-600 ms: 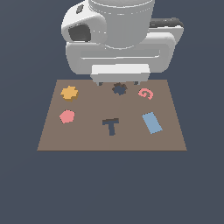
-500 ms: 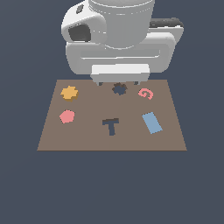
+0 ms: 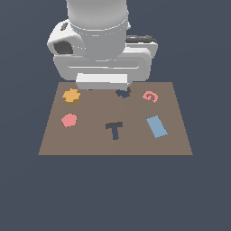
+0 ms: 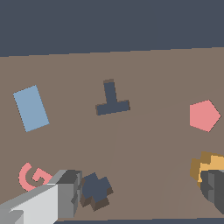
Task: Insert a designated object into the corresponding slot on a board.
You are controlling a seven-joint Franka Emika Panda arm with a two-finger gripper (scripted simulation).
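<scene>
Orange piece [image 3: 71,95] lay flat on the board [image 3: 90,142] at its far left, unheld, while the gripper [image 4: 140,192] hung wide open beside the cog-shaped slot [image 4: 95,190], apparently lining up a grasp.

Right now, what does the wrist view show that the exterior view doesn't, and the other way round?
Only the wrist view shows the fingers themselves, spread wide, one beside the cog-shaped slot and one at the orange cog piece, and it shows the whole slot. Only the exterior view shows the arm's white body looming over the far edge of the brown board, part-hiding that slot. Both show the orange piece, pink pentagon, pink letter G, blue rectangle and dark T-shaped hole.
</scene>
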